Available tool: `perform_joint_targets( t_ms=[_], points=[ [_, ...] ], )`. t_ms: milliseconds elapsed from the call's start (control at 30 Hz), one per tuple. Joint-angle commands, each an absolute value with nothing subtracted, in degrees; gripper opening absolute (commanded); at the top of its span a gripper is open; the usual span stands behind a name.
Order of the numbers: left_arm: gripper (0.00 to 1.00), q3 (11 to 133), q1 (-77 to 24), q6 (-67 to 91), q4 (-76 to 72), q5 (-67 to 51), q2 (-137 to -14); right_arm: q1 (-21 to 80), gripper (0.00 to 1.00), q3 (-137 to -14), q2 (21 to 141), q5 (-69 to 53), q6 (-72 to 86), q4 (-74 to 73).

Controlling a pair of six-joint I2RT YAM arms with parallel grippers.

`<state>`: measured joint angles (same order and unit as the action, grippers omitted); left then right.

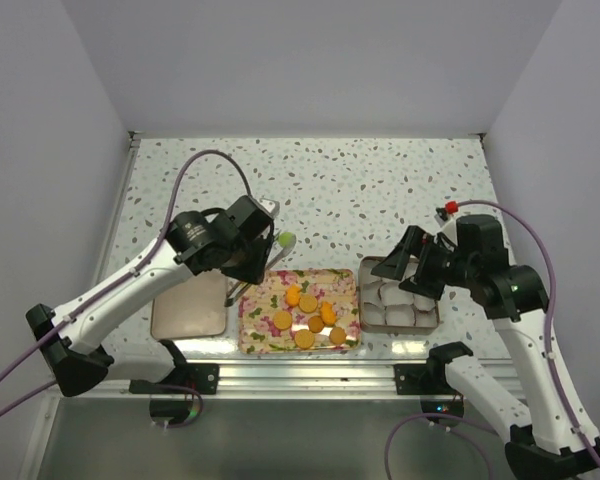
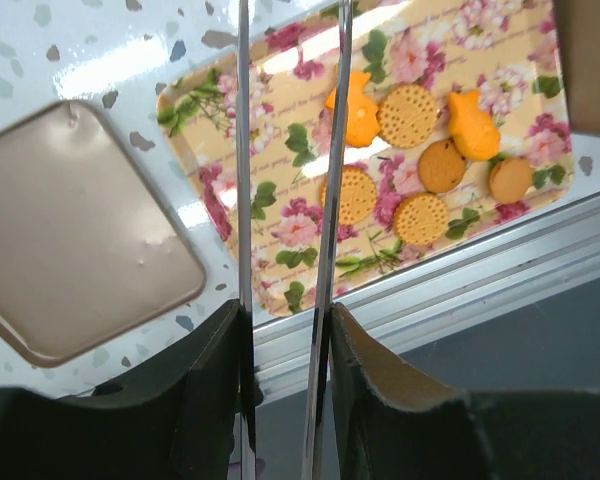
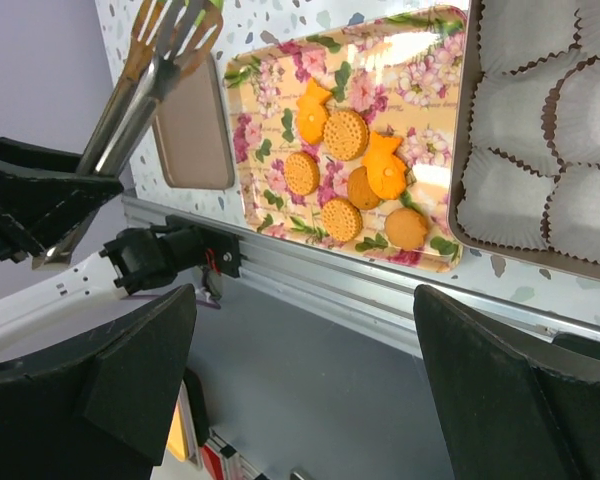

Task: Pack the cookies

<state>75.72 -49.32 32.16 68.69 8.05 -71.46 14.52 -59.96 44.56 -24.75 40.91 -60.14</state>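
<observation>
- The worktop [image 1: 380,190] is white with grey specks. Plain pale walls [image 1: 310,60] stand on three sides.
- The cookies [image 1: 308,313] lie flat on a flowery tray [image 1: 265,300] at the middle of the near edge.
- They are bunched loosely around the tray's middle and near right.
- The left pincer [image 2: 285,320] is squeezed onto metal tongs [image 2: 332,200].
- The right pincer [image 3: 300,310] is wide open and holds nothing. It is above a box [image 1: 364,270] of white paper cups [image 3: 510,200], just right of the tray.
- A flat tan lid [image 1: 188,305] lies left of the tray.
</observation>
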Motion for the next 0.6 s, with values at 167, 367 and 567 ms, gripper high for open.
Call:
perform_joint_targets(
  t_ms=[167, 367, 567],
  points=[
    [0.33, 86.83, -50.71, 27.86, 67.51, 7.12, -78.39, 14.59, 0.93, -70.31, 45.26, -18.64, 40.60, -67.41],
    [0.32, 92.61, -55.54, 27.60, 64.52, 6.86, -86.73, 14.59, 0.93, -75.66, 45.44, -13.63, 40.96, -70.04],
    [0.32, 104.73, -59.76, 26.37, 63.46, 6.51, -97.97, 14.59, 0.93, -81.30, 46.49, -9.06, 39.64, -73.47]
  ],
)
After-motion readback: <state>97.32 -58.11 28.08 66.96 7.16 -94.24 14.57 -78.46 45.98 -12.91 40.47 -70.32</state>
